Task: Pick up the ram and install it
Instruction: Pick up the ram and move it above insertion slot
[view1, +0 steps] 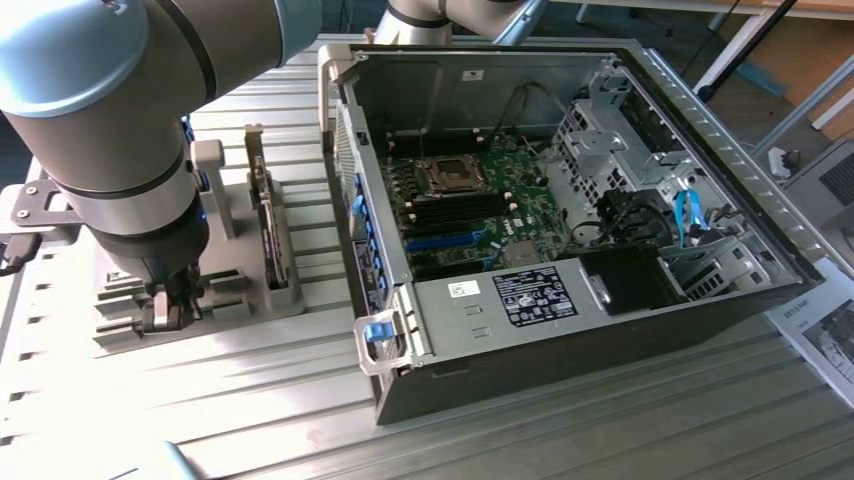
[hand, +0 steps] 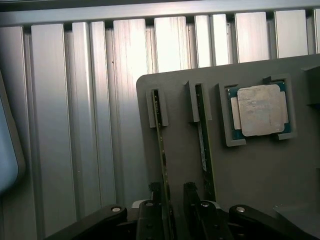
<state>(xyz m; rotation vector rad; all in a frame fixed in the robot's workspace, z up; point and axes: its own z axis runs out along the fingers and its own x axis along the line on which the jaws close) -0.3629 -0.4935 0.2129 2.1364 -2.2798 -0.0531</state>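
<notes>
Points straight down over the grey tray (hand: 260, 170), hand (hand: 172, 192) only slightly open, one finger on each side of the upright ram (hand: 161, 135).

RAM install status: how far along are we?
Done: the gripper is down at the gray holder, open, with a finger on either side of one ram. In hand: nothing gripped; the ram stands on edge in its slot. Left: the grasp, the lift, and seating it on the motherboard in the open case.
</notes>
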